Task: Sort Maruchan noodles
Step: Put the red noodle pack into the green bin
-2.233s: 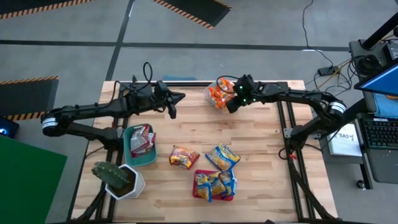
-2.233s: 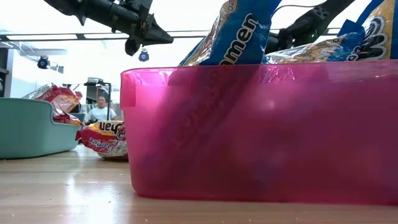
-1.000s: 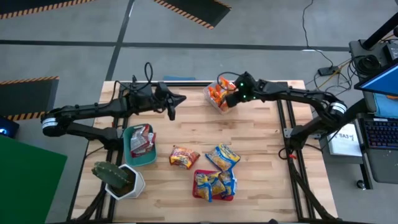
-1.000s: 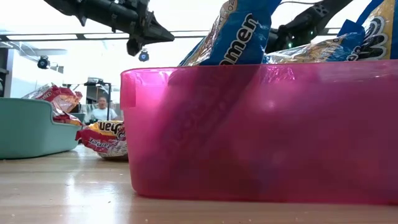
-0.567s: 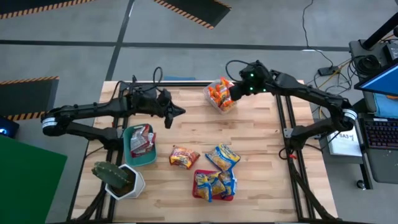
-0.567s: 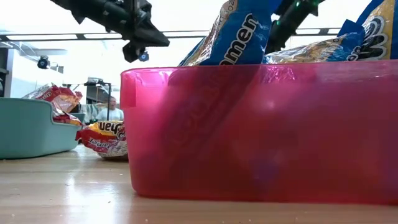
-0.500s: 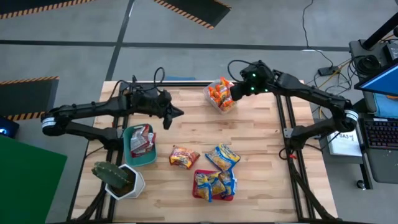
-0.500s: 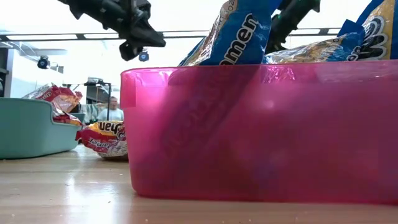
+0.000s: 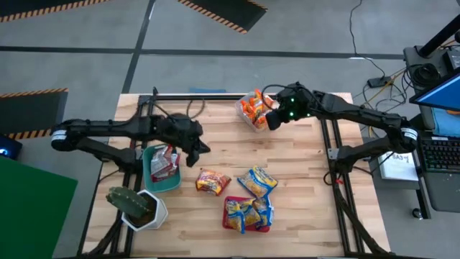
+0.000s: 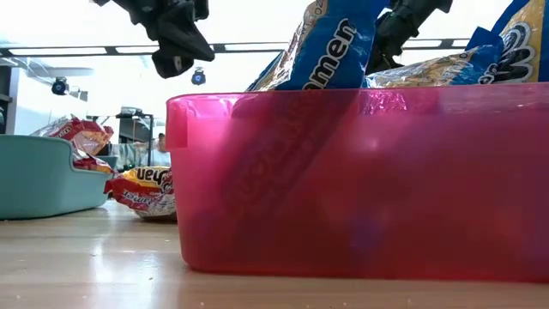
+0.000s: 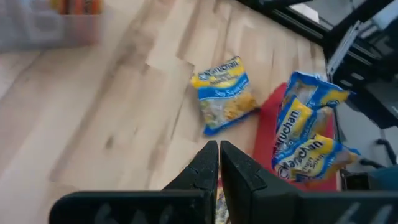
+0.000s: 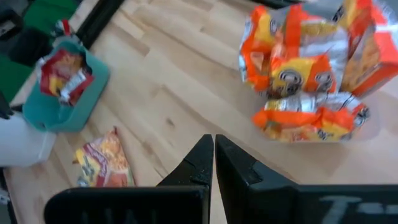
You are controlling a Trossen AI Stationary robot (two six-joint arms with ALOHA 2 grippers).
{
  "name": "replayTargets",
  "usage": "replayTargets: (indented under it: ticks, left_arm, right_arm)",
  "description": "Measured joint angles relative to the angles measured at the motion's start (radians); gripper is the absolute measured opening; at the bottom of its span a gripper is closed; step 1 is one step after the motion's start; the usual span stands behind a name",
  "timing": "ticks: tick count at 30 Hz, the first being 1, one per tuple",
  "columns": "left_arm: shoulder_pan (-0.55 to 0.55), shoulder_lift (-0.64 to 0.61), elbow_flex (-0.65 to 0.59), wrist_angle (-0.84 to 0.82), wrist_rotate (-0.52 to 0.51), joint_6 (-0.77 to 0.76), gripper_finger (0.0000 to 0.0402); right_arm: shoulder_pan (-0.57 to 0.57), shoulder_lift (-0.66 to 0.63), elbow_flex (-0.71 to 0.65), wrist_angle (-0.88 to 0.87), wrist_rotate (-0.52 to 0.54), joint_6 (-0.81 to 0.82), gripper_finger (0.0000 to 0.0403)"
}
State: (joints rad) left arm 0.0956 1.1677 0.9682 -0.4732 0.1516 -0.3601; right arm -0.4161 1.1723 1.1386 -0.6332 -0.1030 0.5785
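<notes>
Loose red packet [image 9: 213,180] flat on bare table, long axis running roughly left-right across table in high view. Left gripper [image 9: 203,149] nearer: packet lies just ahead of and below its fingertips. Jaws clenched, empty. Likely next: open, descend onto packet. Loose blue-and-yellow packet [image 9: 257,180] farther ahead, beside red bin [image 9: 228,222]. Right gripper [image 9: 272,119] also clenched, empty, just beside clear bin [image 9: 242,115] of orange packets, well apart from red packet.

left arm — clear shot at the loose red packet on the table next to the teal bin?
Probably yes. The left gripper hangs shut just above and beside the loose red packet, which lies flat on bare wood, apart from the teal bin. Nothing lies between them, but it must open first.
</notes>
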Motion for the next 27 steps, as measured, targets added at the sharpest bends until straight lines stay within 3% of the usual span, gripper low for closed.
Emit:
replayTargets:
  ticks: [5,9,13,18,24,27]
  left_arm:
    - [-0.078,0.141,0.088,-0.033,-0.014,0.004,0.0]
    - [-0.098,0.268,0.21,-0.209,-0.005,0.09,0.0]
    - [-0.118,0.378,0.328,-0.406,-0.004,0.219,0.0]
    - [-0.154,0.426,0.363,-0.426,-0.003,0.306,0.0003]
    - [-0.236,0.429,0.339,-0.418,0.014,0.269,0.0054]
    - [-0.297,0.429,0.327,-0.392,-0.055,0.262,0.0099]
  right_arm:
    - [0.027,-0.025,-0.056,0.002,0.001,-0.026,0.0009]
    - [0.042,-0.056,-0.104,0.001,0.0,-0.029,0.0009]
    - [0.092,-0.117,-0.148,0.0,-0.009,0.057,0.0009]
    - [0.235,-0.219,-0.199,0.023,0.006,0.18,0.0009]
    - [0.493,-0.283,-0.291,0.159,0.215,0.349,0.0009]
    - [0.616,-0.281,-0.344,0.287,0.323,0.395,0.0009]
